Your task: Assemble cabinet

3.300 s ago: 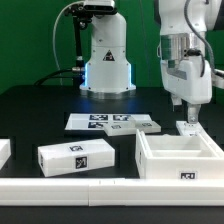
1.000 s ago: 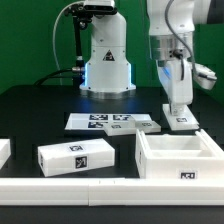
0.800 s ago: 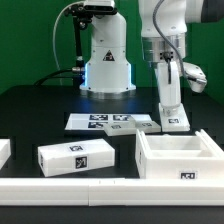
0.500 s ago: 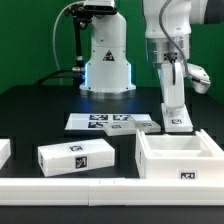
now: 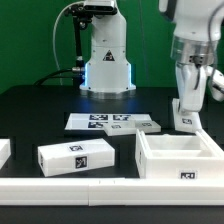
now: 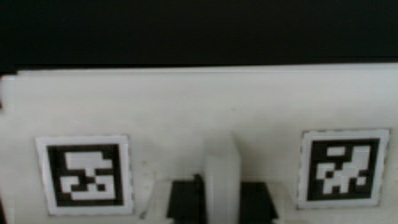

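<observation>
Sitting at the table's (image 5: 40, 105) near edge on the exterior view's right, the hollow white cabinet (image 5: 160, 170) lies open-topped. Just behind it, the gripper (image 5: 187, 97) clamps an upright white panel (image 5: 186, 118). Only the wrist view shows the panel's broad matte face, bearing two square tags (image 6: 86, 180).

My surface (image 5: 40, 105) is plain matte black, backdrop (image 5: 25, 30) green, with a white ledge (image 5: 60, 186) along the front.

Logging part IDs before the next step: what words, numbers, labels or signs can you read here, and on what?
No readable words or numbers. A triangular warning sign on the white robot arm at the back, and square black-and-white tags, patterns not text: on the cabinet, the long white block, the marker board, and two on the white panel in the gripper.
</observation>
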Controlling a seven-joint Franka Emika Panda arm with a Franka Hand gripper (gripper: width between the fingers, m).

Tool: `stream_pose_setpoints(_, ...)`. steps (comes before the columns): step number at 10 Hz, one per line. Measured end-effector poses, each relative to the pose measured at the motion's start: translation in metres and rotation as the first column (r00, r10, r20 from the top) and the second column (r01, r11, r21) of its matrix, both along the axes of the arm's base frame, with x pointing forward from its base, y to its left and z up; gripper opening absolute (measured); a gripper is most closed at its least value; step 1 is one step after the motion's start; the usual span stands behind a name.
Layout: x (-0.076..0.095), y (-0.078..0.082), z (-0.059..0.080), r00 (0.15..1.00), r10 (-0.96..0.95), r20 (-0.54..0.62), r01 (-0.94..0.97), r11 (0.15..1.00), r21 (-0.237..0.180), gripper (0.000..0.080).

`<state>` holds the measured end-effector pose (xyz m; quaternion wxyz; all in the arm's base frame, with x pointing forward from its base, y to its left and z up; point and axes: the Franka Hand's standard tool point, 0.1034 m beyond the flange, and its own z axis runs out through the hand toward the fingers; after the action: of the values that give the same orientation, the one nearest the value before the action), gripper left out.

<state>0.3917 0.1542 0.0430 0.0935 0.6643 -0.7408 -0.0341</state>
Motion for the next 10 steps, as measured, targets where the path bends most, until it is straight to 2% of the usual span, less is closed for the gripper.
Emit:
stream_pose_setpoints(1,-0.005,0.009,-0.003,0.998,0.056,-0.033,-0.056,0.998,-0.025,0.0064)
stream_pose_setpoints(2,-0.005,0.014,-0.005,0.996,0.086,-0.039,-0.087,0.996,-0.032,0.0064)
stream_pose_setpoints(3,-0.001,0.011,-0.002,0.992,0.123,-0.035,-0.124,0.992,-0.022,0.0064)
stream_pose_setpoints(4,0.009,0.002,0.007,0.988,0.155,-0.02,-0.155,0.988,-0.02,0.0064)
stream_pose_setpoints(6,0.024,-0.004,0.023,0.986,0.164,0.032,-0.164,0.986,-0.003,0.0064)
stream_pose_setpoints(7,0.025,-0.001,0.019,0.976,0.184,0.114,-0.184,0.983,-0.007,0.0064)
stream_pose_setpoints(8,0.02,0.001,0.015,0.971,0.196,0.138,-0.197,0.98,-0.01,0.0064)
stream_pose_setpoints(9,0.024,0.003,0.016,0.957,0.2,0.209,-0.202,0.979,-0.009,0.0064)
stream_pose_setpoints(10,0.021,0.003,0.014,0.958,0.203,0.204,-0.206,0.978,-0.006,0.0064)
